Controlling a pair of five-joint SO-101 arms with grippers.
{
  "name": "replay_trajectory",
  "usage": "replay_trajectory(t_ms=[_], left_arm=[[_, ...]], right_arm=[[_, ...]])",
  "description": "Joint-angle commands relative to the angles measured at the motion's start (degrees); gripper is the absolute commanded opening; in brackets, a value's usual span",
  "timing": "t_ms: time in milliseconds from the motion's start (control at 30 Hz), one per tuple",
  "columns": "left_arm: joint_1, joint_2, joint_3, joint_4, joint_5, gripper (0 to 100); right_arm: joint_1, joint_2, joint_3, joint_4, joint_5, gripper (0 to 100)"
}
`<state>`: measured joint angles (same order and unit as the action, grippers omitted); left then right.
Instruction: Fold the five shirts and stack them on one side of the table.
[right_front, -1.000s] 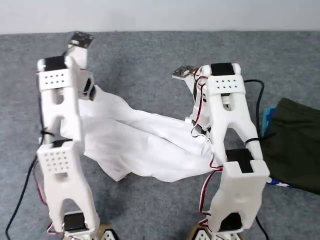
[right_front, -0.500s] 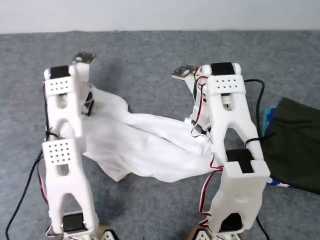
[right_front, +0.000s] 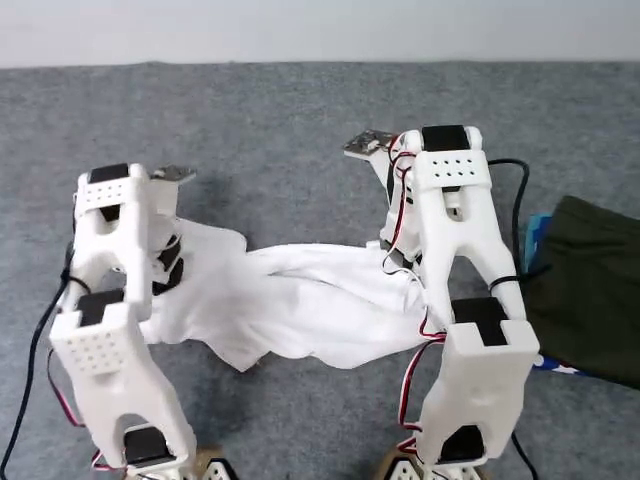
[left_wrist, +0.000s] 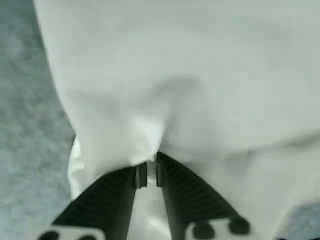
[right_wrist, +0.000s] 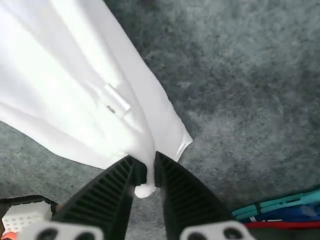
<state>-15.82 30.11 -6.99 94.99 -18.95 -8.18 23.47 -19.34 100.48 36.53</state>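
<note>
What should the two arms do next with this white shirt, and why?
Probably draw the left pincer outward, away from the right pincer, to pull the white shirt taut. Both pincers are shut on its cloth, yet it lies bunched and creased between them, too rumpled to fold.

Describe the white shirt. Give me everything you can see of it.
The white shirt is thin, plain cloth, crumpled into long folds, lying across the grey table between the two arms. A small sewn tag shows on it. The left hand pinches one bunched edge, the right hand another at the opposite end. It lies apart from the dark green garment.
</note>
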Motion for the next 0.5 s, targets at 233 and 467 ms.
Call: replay_trajectory(t_ms=[233,467], left_arm=[[0.0,-12.5,-10.9,-8.9,5.5,19],[0.7,-1.7,-16.2,-15.7,5.8,19]], right_arm=[[0.1,-4.2,-0.4,2.2,0.4,0.9],[0.1,-4.0,-0.4,2.2,0.2,0.9]])
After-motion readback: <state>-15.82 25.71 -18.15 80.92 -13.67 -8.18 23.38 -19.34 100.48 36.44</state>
